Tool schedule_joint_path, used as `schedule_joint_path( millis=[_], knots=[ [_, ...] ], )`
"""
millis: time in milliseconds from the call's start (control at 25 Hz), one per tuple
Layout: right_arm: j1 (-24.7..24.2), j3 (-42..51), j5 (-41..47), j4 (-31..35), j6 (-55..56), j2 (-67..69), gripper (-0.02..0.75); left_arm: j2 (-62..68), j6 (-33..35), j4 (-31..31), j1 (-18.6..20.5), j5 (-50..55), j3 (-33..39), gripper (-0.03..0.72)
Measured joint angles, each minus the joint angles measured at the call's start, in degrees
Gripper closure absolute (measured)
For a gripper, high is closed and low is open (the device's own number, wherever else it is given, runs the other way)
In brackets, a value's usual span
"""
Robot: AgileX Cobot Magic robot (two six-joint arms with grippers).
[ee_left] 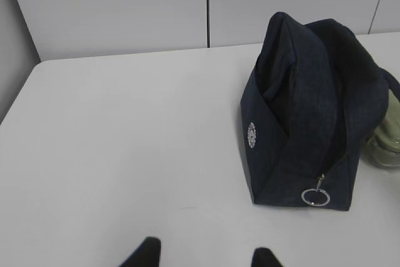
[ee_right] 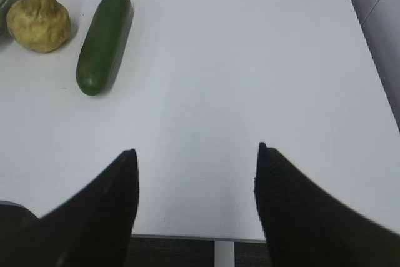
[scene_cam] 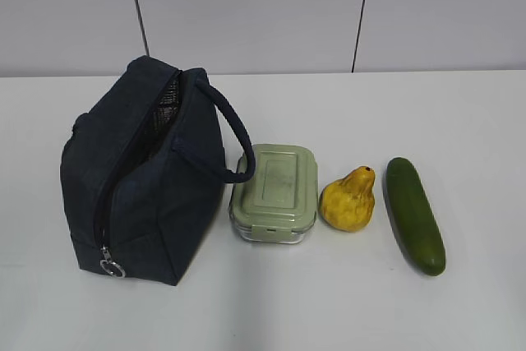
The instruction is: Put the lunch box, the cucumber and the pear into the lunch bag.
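1. The lunch bag [scene_cam: 144, 174] stands on the white table [scene_cam: 460, 121]; dark navy, boxy, its zipper partly undone along the top so a strip of silvery lining shows; a metal ring pull [scene_cam: 112, 268] hangs at the low near end; the loop handle [scene_cam: 234, 141] arches over toward the lunch box.
2. The lunch box [scene_cam: 274, 192] sits just beside the lunch bag, on the side where the handle leans; pale green lid clipped on, clear base below; the handle's end rests at its lid edge.
3. The pear [scene_cam: 349, 200] lies beyond the lunch box from the lunch bag, near it but apart; yellow with brown blotches, neck pointing away from the camera.
4. The cucumber [scene_cam: 415, 214] lies farthest from the lunch bag, just past the pear, not touching it.
5. The left gripper [ee_left: 203, 257] hangs over bare table near the lunch bag's ring-pull end; fingers spread, nothing between them.
6. The right gripper [ee_right: 195, 173] hangs well away from the lunch bag, beyond the cucumber; fingers wide apart and empty.
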Motion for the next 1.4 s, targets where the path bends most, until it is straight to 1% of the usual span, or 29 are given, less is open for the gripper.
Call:
schedule_joint_path(
  millis=[720,880,960,1240,1400],
  knots=[
    [0.0,0.0,0.0,0.0,0.0,0.0,0.274,0.0,0.0,0.3,0.0,0.0,0.0,0.412],
    [0.0,0.0,0.0,0.0,0.0,0.0,0.274,0.0,0.0,6.8,0.0,-0.5,0.0,0.412],
    [0.0,0.0,0.0,0.0,0.0,0.0,0.274,0.0,-0.1,7.4,0.0,-0.7,0.0,0.412],
    [0.0,0.0,0.0,0.0,0.0,0.0,0.274,0.0,-0.2,7.3,0.0,-0.7,0.0,0.412],
    [0.0,0.1,-0.2,0.0,0.0,0.0,0.274,0.0,-0.2,3.3,0.0,-0.4,0.0,0.412]
  ],
)
